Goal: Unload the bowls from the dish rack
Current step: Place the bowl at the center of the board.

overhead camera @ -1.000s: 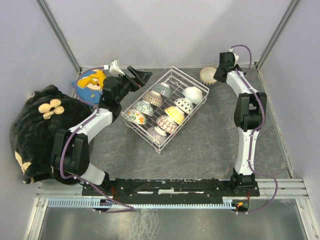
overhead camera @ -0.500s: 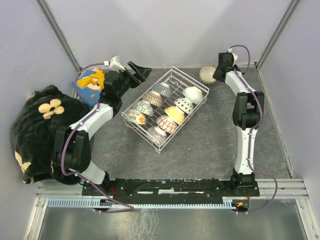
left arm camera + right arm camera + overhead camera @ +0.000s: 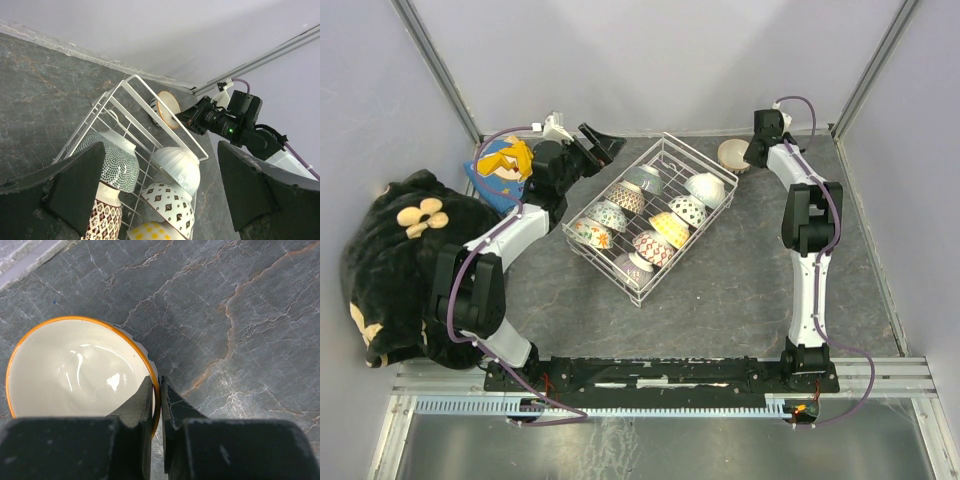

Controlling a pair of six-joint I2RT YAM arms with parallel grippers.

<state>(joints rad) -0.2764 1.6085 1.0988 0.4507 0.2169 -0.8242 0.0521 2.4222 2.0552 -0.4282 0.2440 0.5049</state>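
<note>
- Pinching the lip of an orange-rimmed bowl (image 3: 75, 375): right gripper (image 3: 156, 385), jaws drawn almost together, one finger inside the rim, one outside.
- That bowl: round, glossy cream-white inside, thin orange band at the lip. It's outside the dish rack (image 3: 645, 283), just past the rack's far-right corner, near the table's (image 3: 740, 290) far edge. In the left wrist view it's upright, mouth facing up. Can't tell if it touches the surface.
- Rack: white wire grid, rectangular, low sides. Lies diagonally, mid-table.
- Other bowls (image 3: 652, 248) all in the rack, approx nine, two rows, mostly dome-up or leaning. Far tip of the rack holds only bare wire.
- Patterns seen close up, far end of rack:
  - green-dotted bowl (image 3: 112, 162) w/ fine speckle
  - plain white ribbed bowl (image 3: 177, 167)
  - white bowl w/ dark diamonds (image 3: 167, 207)
  - yellow bowl (image 3: 150, 232) w/ pale dots
- Left gripper (image 3: 603, 143): jaws spread wide, nothing btwn them. It's at the rack's far-left corner, aimed along the rack. Fingers (image 3: 75, 185) are matte black, blocky, wedge-shaped.
- Table surface: dark grey, stone-look, pale and rust-coloured veins.
- Black plush toy (image 3: 400, 260), fuzzy, w/ a cream flower patch, slumped at the left edge.
- Blue-and-yellow item (image 3: 502, 163) near the far-left corner. Can't tell what it is.
</note>
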